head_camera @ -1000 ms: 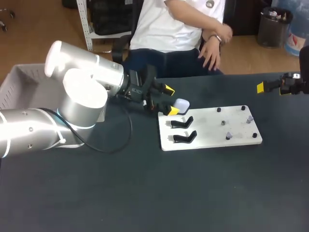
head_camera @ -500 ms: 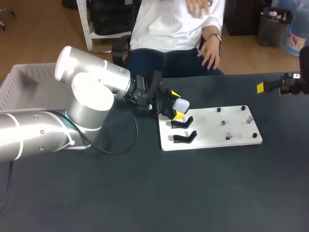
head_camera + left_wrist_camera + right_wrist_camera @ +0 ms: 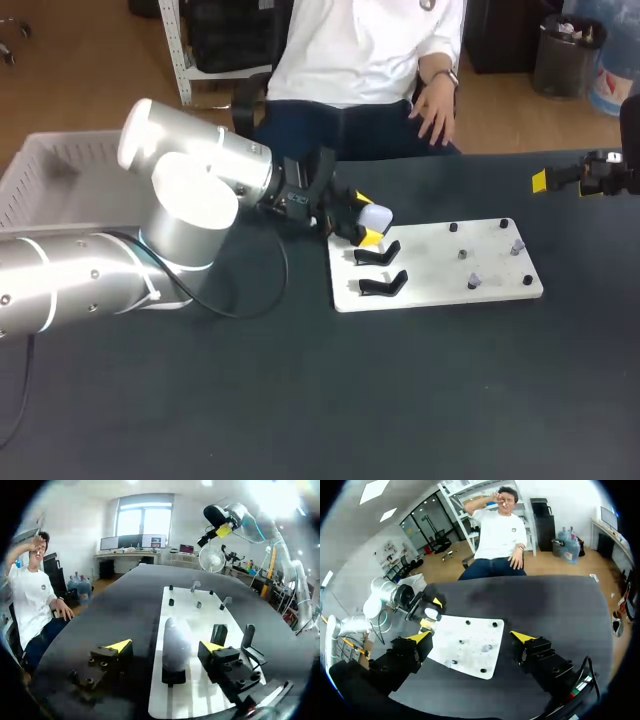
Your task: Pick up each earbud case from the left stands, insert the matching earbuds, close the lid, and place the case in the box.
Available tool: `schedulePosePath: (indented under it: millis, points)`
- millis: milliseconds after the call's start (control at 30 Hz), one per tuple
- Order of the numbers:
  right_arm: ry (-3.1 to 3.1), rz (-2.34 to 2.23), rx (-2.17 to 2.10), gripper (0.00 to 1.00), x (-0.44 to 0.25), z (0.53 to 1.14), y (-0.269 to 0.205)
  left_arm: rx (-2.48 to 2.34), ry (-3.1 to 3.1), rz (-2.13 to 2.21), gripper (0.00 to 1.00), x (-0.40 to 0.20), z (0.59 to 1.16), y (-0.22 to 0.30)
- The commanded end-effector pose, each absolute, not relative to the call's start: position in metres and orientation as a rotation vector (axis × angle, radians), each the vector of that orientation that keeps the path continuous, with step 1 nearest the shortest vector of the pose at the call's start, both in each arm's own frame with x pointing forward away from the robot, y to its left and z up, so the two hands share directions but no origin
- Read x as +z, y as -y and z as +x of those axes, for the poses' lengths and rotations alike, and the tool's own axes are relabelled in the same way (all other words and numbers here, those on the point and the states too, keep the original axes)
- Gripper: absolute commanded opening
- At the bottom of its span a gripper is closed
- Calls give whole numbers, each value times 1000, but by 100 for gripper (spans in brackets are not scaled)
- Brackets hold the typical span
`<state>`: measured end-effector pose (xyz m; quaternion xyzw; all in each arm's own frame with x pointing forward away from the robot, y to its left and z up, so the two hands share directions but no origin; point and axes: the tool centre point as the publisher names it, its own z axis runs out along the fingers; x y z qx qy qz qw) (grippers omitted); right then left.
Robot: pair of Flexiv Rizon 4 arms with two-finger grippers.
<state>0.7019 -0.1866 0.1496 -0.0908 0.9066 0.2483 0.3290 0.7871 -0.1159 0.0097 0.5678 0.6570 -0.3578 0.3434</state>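
Readable text: none that you can make out in any of the three views.
Print on the left gripper (image 3: 366,217): in the head view you see a small pale marking on its black body, too small to read.

Dark matte table (image 3: 300,400), evenly lit.
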Motion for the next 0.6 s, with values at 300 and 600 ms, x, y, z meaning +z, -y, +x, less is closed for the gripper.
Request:
schedulePosePath:
  millis: [300, 600]
  points:
    - [-2373, -237, 647, 100, 150, 702, 186, -941, -1714, 1478, 68, 7, 790, 117]
    - [-2373, -237, 647, 100, 150, 702, 186, -948, -1717, 1479, 49, 5, 790, 118]
